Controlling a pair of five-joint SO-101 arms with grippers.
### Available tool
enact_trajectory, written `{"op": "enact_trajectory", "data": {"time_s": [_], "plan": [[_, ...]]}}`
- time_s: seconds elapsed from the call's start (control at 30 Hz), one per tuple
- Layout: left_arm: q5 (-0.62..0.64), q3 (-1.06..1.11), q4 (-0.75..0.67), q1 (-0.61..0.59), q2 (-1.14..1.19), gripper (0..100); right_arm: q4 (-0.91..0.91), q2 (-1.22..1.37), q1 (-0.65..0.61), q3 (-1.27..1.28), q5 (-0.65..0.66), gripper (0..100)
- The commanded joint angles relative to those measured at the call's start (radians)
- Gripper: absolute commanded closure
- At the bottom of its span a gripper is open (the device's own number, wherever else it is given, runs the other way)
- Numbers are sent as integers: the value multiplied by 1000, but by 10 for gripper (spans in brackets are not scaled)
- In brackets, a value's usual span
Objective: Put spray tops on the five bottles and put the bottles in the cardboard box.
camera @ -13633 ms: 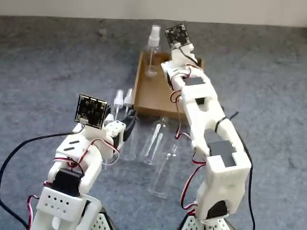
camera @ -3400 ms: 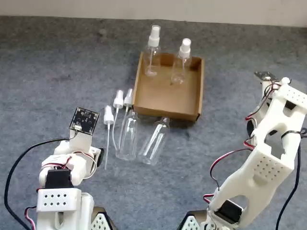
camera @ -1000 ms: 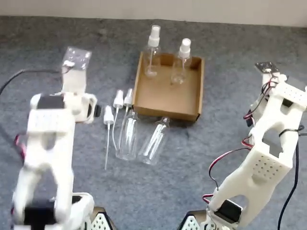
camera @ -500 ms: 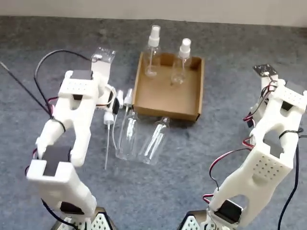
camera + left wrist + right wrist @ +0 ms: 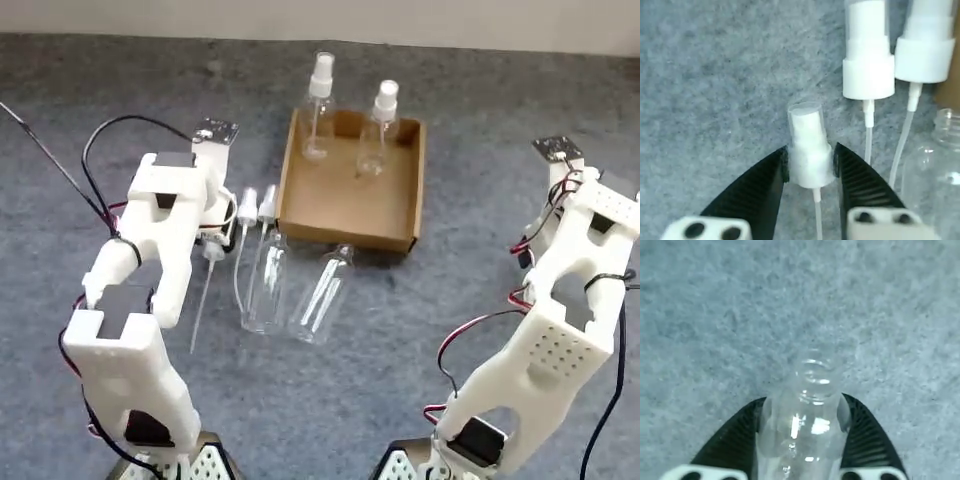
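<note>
White plastic makes up the spray top (image 5: 810, 150), which has a clear cap over its nozzle and a thin dip tube trailing from its collar. The left claw (image 5: 810, 159) is clenched on that collar, one black finger on each side. In the high view the pair sits at centre left, just left of two loose spray tops (image 5: 247, 207) that lie side by side on the surface. Below those, in the middle of the frame, two open bottles (image 5: 265, 285) lie on their sides with their necks toward the cardboard box (image 5: 345, 215). The box sits at upper centre, and two capped bottles (image 5: 318, 110) stand upright along its far wall. The right claw (image 5: 804, 410) grips a clear bottle (image 5: 807, 432) around its shoulder, the bare threaded neck sticking out past the fingertips. The right arm (image 5: 560, 300) stands at the right edge of the high view, well apart from the box. Grey short-pile carpet covers the surface (image 5: 120, 90), and a pale wall (image 5: 450, 20) runs along the top edge
</note>
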Motion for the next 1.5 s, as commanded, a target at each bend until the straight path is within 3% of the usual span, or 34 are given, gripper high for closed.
{"op": "enact_trajectory", "data": {"time_s": [0.0, 0.27, 0.53, 0.77, 0.97, 1.23, 1.47], "plan": [[-6, -12, -3, -18, -19, 958, 97, -25, 10, -19, 11, 849], [-49, -18, 3, -25, -64, 998, 180, -27, 31, -142, 3, 811], [-51, 70, 78, -21, -449, 998, 309, -25, 73, -325, 5, 810], [-48, 308, 89, -19, -739, 998, 305, -12, 41, -314, 3, 738], [-49, 461, 89, -19, -934, 998, 194, 28, 18, -203, 3, 766], [-51, 590, 23, -18, -997, 997, 147, 61, 10, -189, -8, 767], [-49, 659, -38, -18, -997, 997, 153, 54, -33, -383, -163, 766]]}}
